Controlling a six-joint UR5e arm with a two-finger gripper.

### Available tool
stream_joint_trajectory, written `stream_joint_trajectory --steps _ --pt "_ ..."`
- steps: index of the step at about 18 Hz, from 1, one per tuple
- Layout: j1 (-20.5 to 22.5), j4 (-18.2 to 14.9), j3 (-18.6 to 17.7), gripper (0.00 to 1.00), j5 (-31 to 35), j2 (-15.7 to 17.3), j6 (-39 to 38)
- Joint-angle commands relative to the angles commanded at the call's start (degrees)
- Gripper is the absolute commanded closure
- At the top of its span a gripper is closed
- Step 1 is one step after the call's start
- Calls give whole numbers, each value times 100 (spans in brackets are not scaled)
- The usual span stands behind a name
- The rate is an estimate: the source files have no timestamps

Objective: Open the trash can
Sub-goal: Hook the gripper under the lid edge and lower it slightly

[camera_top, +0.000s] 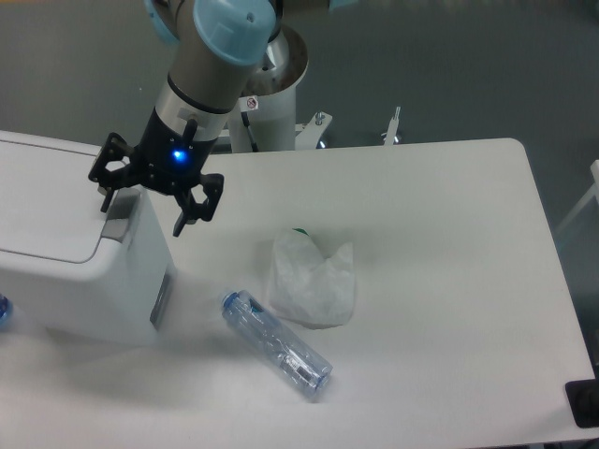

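Observation:
The trash can (65, 253) is a large white boxy bin at the left edge of the table, its flat lid down. A grey push tab (118, 228) sits at the lid's right edge. My gripper (142, 208) hangs open right over that corner. One black finger (106, 195) is just above the tab and the other finger (187, 217) hangs off the bin's right side, over the table. Nothing is held between them.
A crumpled whitish plastic bag (313, 279) lies mid-table. A clear plastic bottle (276, 344) lies on its side in front of it, close to the bin's right wall. The arm's white mounting post (277, 103) stands behind the table.

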Motion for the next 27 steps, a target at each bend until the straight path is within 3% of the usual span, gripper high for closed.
stream_joint_trajectory --steps 27 --pt "97 35 9 0 53 -114 0"
